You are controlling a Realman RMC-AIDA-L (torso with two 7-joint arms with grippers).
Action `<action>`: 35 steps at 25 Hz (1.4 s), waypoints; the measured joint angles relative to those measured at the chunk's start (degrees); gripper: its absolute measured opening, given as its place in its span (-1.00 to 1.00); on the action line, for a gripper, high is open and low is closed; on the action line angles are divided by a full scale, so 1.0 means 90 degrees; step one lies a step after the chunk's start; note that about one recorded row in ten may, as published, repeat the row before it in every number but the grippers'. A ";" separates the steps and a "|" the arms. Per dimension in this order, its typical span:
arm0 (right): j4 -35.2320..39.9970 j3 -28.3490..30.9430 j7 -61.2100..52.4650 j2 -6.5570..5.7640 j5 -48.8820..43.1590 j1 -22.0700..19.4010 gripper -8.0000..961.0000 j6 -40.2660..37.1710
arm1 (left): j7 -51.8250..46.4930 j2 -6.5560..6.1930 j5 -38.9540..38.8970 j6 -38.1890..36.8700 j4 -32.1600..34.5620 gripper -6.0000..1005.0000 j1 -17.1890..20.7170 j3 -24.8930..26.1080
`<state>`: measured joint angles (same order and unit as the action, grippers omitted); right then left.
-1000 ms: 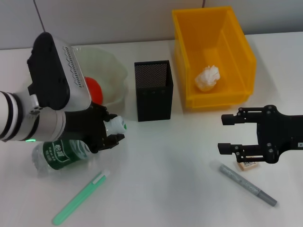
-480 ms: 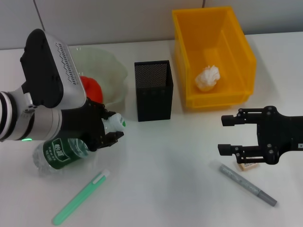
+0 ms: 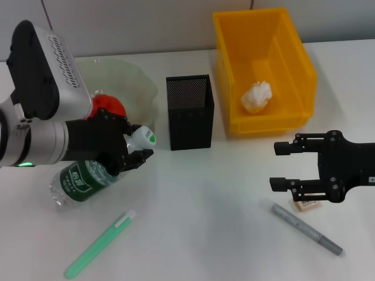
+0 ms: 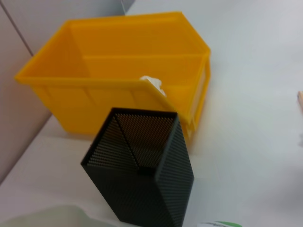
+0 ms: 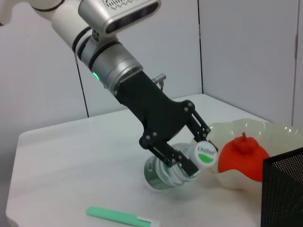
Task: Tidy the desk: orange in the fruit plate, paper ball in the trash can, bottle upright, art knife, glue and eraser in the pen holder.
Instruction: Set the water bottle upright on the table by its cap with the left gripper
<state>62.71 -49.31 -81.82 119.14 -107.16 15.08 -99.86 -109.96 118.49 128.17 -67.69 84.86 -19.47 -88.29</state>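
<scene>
Left gripper (image 3: 136, 151), at 9 o'clock in the head view: fingers clamped on the neck of the bottle (image 3: 88, 178), just below its white cap (image 3: 142, 137). The bottle is tilted, cap raised toward 2 o'clock, its base low near the table (image 3: 205, 216); whether the base touches the surface cannot be told. The gripper body hides most of the neck, and the left wrist view catches only a sliver of the bottle at its edge.

Orange (image 3: 108, 106): lies in the translucent fruit plate (image 3: 137, 88) at 10 o'clock, partly hidden behind the left arm. Pen holder (image 3: 190, 111): black mesh, upright, near 12 o'clock, between plate and bin. Trash can (image 3: 263, 70): yellow bin at 1 o'clock with the paper ball (image 3: 257, 96) inside; in the left wrist view the bin's front wall hides nearly all of the ball.

Right gripper (image 3: 281, 165), at 3 o'clock: fingers spread apart, holding nothing. Eraser (image 3: 307, 204): just under the gripper's lower finger, partly covered by it. Grey pen-like stick (image 3: 306, 228) at 4 o'clock and green stick with a white tip (image 3: 99, 243) at 7 o'clock lie flat on the table; which is the art knife and which the glue cannot be made out.
</scene>
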 joint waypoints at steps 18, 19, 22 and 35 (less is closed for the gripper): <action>0.0012 0.0011 0.0067 -0.0015 -0.0032 0.0024 0.45 0.0032 | 0.0070 -0.0002 -0.0327 -0.0116 0.0052 -0.11 0.0034 0.0194; 0.0016 0.0011 0.0066 -0.0015 -0.0032 0.0024 0.45 0.0032 | 0.0070 -0.0002 -0.0332 -0.0116 0.0064 -0.11 0.0039 0.0197; 0.0031 0.0019 0.0066 -0.0015 -0.0032 0.0024 0.45 0.0033 | 0.0070 -0.0002 -0.0338 -0.0122 0.0113 -0.11 0.0059 0.0208; 0.0008 0.0079 0.0063 -0.0015 -0.0025 0.0018 0.45 0.0032 | 0.0056 0.0005 -0.0352 -0.0156 0.0318 -0.12 0.0125 0.0211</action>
<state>62.78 -48.60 -81.26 119.00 -107.39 15.24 -99.58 -109.46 118.54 125.00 -69.09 87.72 -18.35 -86.39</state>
